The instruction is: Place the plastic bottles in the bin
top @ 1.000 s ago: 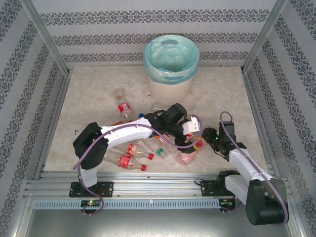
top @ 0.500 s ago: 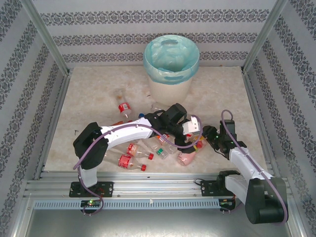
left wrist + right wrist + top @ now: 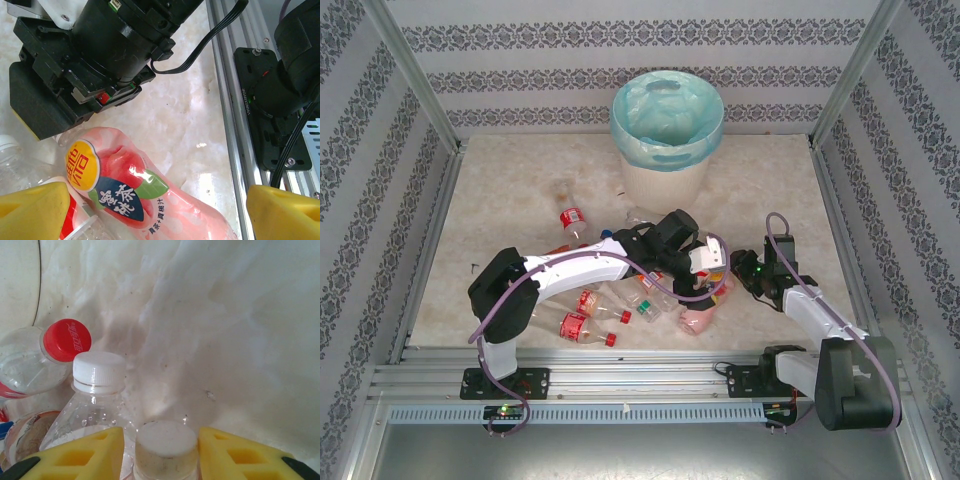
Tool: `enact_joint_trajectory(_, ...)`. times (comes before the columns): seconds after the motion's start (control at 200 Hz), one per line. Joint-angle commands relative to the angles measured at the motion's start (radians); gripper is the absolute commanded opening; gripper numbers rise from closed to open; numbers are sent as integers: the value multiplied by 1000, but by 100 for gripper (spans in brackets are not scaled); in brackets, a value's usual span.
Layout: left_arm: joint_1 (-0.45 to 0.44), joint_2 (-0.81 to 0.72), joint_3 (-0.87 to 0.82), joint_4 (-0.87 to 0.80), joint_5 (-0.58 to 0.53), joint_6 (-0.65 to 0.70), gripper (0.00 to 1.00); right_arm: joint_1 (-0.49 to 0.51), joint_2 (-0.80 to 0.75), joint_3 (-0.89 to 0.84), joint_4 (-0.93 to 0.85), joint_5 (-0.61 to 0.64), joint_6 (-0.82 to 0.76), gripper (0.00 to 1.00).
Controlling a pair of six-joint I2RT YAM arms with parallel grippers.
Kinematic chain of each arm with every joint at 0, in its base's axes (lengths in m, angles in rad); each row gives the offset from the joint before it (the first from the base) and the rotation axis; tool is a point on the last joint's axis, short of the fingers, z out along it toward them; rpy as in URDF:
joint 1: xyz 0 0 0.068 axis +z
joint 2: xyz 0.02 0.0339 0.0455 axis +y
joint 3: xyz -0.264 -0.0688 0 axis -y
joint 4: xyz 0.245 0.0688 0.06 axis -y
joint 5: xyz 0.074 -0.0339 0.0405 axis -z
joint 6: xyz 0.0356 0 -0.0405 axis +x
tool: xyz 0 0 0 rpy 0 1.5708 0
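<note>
Bracketing a pale bottle cap (image 3: 166, 440), the right gripper (image 3: 161, 434) sat partly open, grip unclear (necks probably lift easily); the left gripper (image 3: 160, 207) gaped empty over a pink bottle (image 3: 125, 190); bin (image 3: 665, 180) upper centre.

Right arm (image 3: 815, 315) edged toward the back; fingers (image 3: 80, 452) apparently closing round pale-capped bottle (image 3: 166, 442).

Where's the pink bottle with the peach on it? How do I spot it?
Start at the big white bin at the back of the table, then come forward to the scattered bottles. The pink bottle lies at their near right corner. Its neighbours are clear with red labels; this one is pink all over, with a peach picture.
</note>
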Motion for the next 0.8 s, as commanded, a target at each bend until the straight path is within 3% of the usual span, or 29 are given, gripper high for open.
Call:
enact_joint_trajectory(0.0, -11, 21, 24, -25, 3, 28, 92, -10, 2, 20, -7, -7, -18, 43)
enact_joint_trajectory(0.125, -12, 21, 22, -28, 1, 32, 92, -13, 13, 14, -19, 13, -32, 47)
enact_joint_trajectory(0.37, -12, 20, 18, -24, 3, 29, 92, -13, 59, 15, 8, -15, -36, 44)
enact_joint_trajectory(0.59, -12, 17, 22, -24, -7, 28, 92, -18, 40, 38, -33, -5, -64, 31)
enact_joint_trajectory(0.794, -10, -26, 57, -43, -74, 7, 92, -22, -89, 95, -180, 65, -118, 18)
